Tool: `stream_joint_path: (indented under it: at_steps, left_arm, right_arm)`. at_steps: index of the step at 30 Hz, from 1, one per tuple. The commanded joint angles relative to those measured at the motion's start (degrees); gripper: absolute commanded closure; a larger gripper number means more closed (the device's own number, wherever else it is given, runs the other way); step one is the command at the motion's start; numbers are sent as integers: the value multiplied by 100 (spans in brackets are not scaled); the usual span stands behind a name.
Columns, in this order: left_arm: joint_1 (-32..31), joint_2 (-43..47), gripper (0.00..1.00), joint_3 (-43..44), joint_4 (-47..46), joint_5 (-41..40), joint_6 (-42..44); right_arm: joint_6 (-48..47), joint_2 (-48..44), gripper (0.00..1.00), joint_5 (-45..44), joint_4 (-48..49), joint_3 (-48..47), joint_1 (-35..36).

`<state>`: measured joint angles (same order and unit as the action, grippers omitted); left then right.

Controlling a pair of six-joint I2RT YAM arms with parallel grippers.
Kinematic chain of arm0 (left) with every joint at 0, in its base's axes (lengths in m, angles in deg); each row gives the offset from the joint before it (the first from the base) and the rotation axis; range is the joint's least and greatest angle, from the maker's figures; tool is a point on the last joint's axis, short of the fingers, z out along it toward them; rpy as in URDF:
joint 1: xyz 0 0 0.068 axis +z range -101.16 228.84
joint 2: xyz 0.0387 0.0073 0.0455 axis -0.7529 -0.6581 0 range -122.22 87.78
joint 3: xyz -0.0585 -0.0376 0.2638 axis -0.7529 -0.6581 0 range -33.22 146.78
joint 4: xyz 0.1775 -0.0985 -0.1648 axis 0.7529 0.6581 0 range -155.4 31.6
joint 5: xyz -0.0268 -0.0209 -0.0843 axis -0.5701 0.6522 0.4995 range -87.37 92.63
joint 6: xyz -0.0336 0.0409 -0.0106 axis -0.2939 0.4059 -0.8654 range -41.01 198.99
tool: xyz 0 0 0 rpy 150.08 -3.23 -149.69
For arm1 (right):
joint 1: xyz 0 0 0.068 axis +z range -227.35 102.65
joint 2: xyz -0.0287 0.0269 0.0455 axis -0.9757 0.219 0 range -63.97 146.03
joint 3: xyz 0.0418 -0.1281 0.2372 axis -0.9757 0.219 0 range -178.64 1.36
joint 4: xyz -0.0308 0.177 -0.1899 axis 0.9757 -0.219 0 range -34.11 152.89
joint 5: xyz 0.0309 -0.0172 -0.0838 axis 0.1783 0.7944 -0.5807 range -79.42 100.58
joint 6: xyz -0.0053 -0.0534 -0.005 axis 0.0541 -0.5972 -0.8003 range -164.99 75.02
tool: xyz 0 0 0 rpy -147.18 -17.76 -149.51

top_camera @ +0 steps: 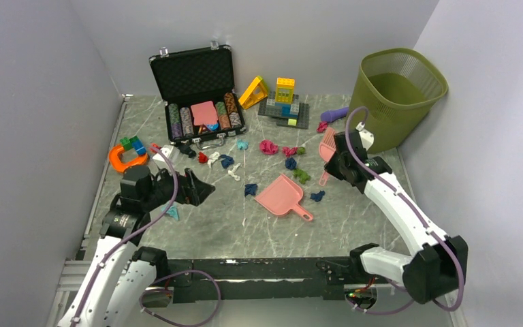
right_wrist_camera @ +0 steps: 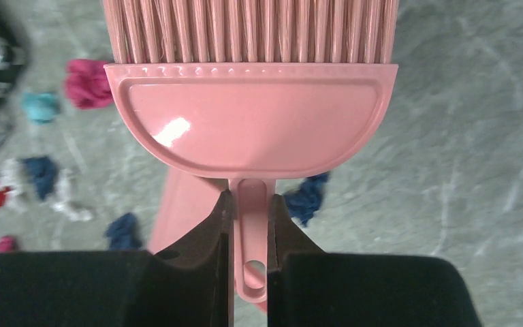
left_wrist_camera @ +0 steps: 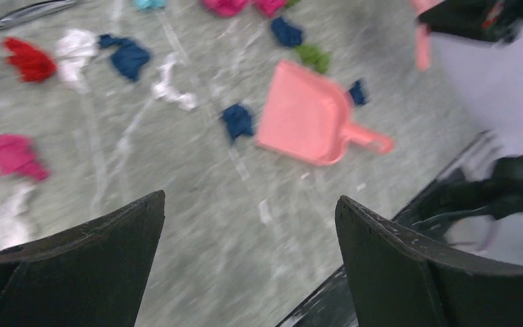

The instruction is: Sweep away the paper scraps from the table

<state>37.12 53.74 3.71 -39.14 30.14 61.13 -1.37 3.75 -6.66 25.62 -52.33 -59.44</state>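
Several paper scraps lie across the middle of the table [top_camera: 231, 225]: a magenta one [top_camera: 268, 146], a dark blue one [top_camera: 250, 189], a green one [top_camera: 302, 175], a red one [top_camera: 203, 157] and a white one [top_camera: 234, 172]. A pink dustpan [top_camera: 282, 196] lies flat among them and also shows in the left wrist view [left_wrist_camera: 306, 112]. My right gripper [right_wrist_camera: 250, 197] is shut on the handle of a pink brush [right_wrist_camera: 252, 116], held above the table near the dustpan; in the top view the brush [top_camera: 327, 146] is at the right. My left gripper [left_wrist_camera: 250, 197] is open and empty, left of the scraps [top_camera: 201, 191].
An open black case of poker chips [top_camera: 197, 88] stands at the back left. Building blocks [top_camera: 284, 102] are at the back middle. A green bin [top_camera: 398, 95] stands at the back right. An orange piece with blocks [top_camera: 126, 158] lies at the left edge. A purple object [top_camera: 335, 114] lies near the bin.
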Motion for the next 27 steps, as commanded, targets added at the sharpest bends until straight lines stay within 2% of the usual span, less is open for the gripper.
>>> stream_joint_path:
  at_steps: [1, 2, 4, 10, 14, 22, 27]
  left_arm:
    - [-156, -134, 1, -666, -2053, 813, -1796]
    - [-303, -201, 1, -785, -2462, 701, -2158]
    - [-713, -384, 1, -819, -2957, 192, -2344]
    - [-2404, -1328, 1, -354, -3710, -1134, -2332]
    - [-3214, -2089, 2, -126, -4530, -1715, -2397]
    - [-4011, -3767, 10, 674, -5578, -2131, -2196]
    - [-4361, -4597, 23, 1236, -5947, -2485, -2047]
  right_arm:
    - [834, -553, 100, 558, 324, 94, 168]
    - [1034, -663, 100, 696, 473, 175, 195]
    - [1415, -860, 100, 941, 780, 356, 271]
    - [2452, -1202, 100, 1429, 1585, 753, 481]
    - [2840, -1218, 100, 1611, 1746, 795, 555]
    - [3034, -1288, 100, 1834, 1401, 536, 573]
    - [3228, -1461, 100, 2011, 1475, 663, 573]
